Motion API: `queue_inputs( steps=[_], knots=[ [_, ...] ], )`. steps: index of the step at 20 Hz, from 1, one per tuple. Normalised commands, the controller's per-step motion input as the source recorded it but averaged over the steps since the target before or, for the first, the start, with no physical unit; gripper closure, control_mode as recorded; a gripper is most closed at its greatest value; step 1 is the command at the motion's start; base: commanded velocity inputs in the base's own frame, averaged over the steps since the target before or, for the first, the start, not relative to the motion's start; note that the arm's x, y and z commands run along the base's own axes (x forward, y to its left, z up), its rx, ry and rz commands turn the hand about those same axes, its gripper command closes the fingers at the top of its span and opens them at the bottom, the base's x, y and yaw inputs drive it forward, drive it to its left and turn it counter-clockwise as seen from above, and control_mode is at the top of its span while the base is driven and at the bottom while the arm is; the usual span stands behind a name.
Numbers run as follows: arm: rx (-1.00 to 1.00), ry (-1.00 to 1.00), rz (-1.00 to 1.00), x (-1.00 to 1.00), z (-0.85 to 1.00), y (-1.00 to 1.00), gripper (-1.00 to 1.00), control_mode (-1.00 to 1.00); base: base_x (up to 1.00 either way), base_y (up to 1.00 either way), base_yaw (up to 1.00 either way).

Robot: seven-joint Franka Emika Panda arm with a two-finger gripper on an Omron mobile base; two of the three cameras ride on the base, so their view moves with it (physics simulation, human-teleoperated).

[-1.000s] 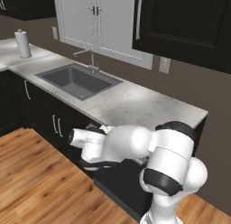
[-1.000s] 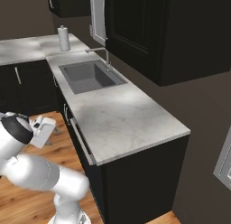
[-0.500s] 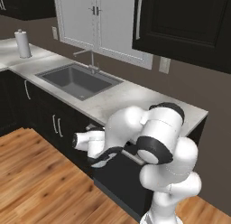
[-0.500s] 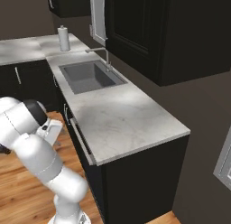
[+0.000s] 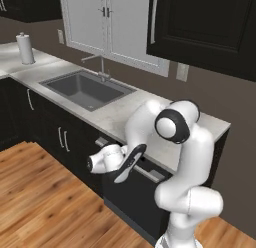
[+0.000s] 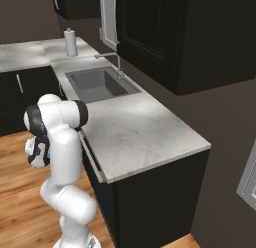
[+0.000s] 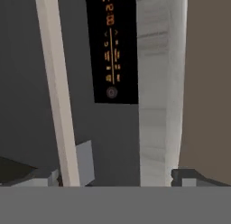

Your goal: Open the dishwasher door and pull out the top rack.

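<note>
- The dishwasher door (image 5: pixel 137 197) sits shut under the counter (image 5: pixel 135 112), right of the sink (image 5: pixel 85 89).
- Its silver bar handle (image 5: pixel 150 170) runs just below the counter's front edge.
- The gripper (image 7: pixel 122 178) faces the door close up, its fingers (image 7: pixel 189 177) spread apart, with the handle (image 7: pixel 56 92) passing between them; contact cannot be told.
- A control panel (image 7: pixel 113 47) with orange marks lies beside the counter edge (image 7: pixel 160 83).

The white arm folds down from its shoulder in front of the surface (image 5: pixel 125 117), elbow raised above the edge, forearm angled low toward the handle (image 7: pixel 56 87) below that edge. The claw (image 7: pixel 122 175) sits close to the handle, its fingertips (image 7: pixel 189 175) spread apart, one on each side, not pressing it.
</note>
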Motion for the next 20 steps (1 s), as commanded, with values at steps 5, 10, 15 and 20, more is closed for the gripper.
queue_inputs(
  steps=[5,10,15,20],
  knots=[
    [-0.11,0.00,0.00,0.40,-0.26,0.00,-1.00,-1.00,0.00,0.00,0.00],
    [-0.12,0.00,0.00,0.29,-0.39,0.00,-1.00,-1.00,0.00,0.00,0.00],
    [-0.07,0.00,0.00,0.33,-0.18,0.00,-1.00,-1.00,0.00,0.00,0.00],
    [0.00,0.00,0.00,0.30,0.00,-0.03,-1.00,-1.00,0.00,0.00,0.00]
  ],
)
